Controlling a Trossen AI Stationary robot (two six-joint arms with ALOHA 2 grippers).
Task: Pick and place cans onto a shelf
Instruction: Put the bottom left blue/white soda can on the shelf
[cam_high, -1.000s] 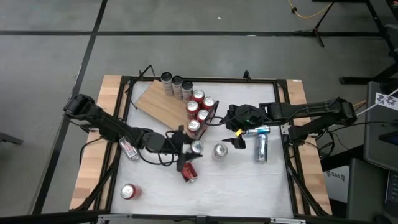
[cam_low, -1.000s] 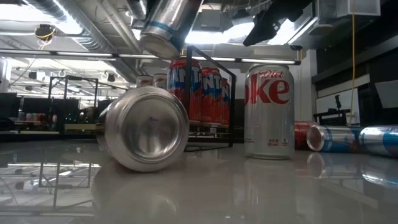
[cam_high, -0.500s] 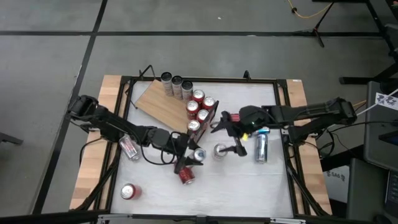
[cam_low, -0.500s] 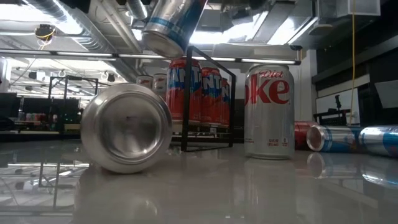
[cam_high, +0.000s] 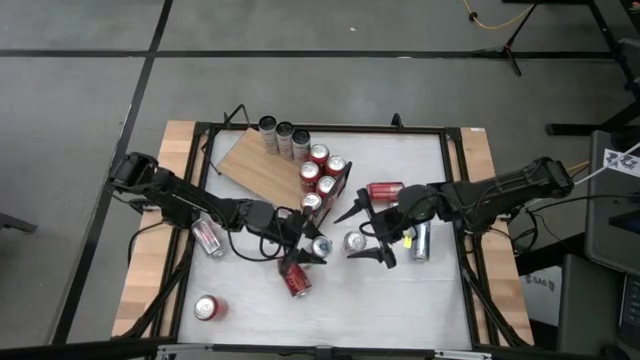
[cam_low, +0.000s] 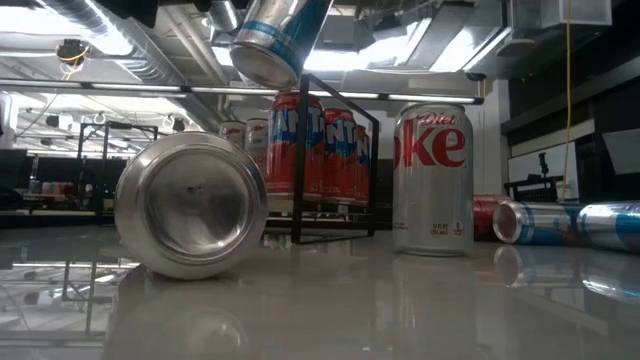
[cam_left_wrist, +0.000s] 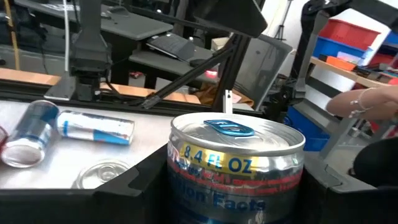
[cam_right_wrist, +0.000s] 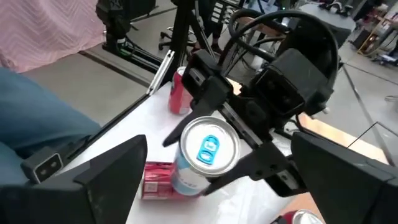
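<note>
My left gripper (cam_high: 312, 250) is shut on a slim silver-and-blue can (cam_high: 321, 245), held in the air near the table's middle. My right gripper (cam_high: 365, 233) stands wide open just to the right of it, facing the can's top (cam_right_wrist: 208, 149) and touching nothing. The shelf (cam_high: 250, 165), a wooden board with a black frame, lies at the far left and carries several upright cans, red (cam_high: 318, 172) and silver (cam_high: 284, 133). A silver can (cam_low: 432, 178) stands upright on the table below my right gripper. My left gripper pinches the slim can's side wall (cam_left_wrist: 186, 180) between its two fingers (cam_left_wrist: 134, 186), just below the top rim. The fingers come level from the table's left. The can is lifted clear of the table, tilted, with its bottom (cam_low: 262, 62) showing in the low view.
A red can (cam_high: 299, 282) lies on its side near the front, below the held can. Another red can (cam_high: 385, 191) and blue-and-silver cans (cam_high: 418, 240) lie to the right. Two more cans (cam_high: 207, 240) (cam_high: 207, 307) are at the left. A black frame (cam_high: 460, 200) rims the table.
My right gripper has swung toward the table's left and near edge, up to the held can, rolling and rising as it went; a lying red can now shows where it was. The lying can in front has rolled a little toward the table's left.
</note>
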